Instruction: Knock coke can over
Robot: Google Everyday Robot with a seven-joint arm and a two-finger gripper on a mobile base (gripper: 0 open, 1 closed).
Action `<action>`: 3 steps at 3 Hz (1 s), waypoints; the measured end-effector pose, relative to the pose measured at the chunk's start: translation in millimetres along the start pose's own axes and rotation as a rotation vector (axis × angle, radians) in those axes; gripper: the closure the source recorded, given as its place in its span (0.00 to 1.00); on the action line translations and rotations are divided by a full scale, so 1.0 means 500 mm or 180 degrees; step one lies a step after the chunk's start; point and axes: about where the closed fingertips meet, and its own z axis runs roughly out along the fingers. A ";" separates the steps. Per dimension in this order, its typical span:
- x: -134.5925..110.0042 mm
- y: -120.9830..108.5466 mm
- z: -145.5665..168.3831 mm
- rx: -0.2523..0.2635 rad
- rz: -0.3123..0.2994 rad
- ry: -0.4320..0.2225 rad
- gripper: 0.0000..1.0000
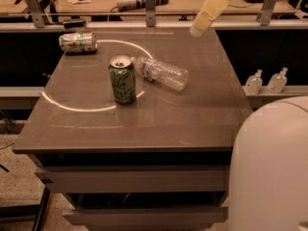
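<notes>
A green can (122,79) stands upright left of the table's centre, its top open. A second can (77,42), pale with green and red marks, lies on its side at the back left corner. I cannot tell which of the two is the coke can. My gripper (198,29) hangs tilted above the back edge of the table, right of centre, well away from both cans and touching nothing.
A clear plastic bottle (160,72) lies on its side just right of the green can. The grey table (192,124) carries a white ring mark. My white body (272,167) fills the lower right. Two small bottles (265,81) stand on a shelf to the right.
</notes>
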 end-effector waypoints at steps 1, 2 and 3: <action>-0.050 0.012 0.038 -0.0151 0.0147 -0.0045 0.00; -0.092 0.022 0.057 -0.0166 0.0116 -0.0010 0.00; -0.149 0.033 0.037 0.0117 -0.0148 0.0173 0.00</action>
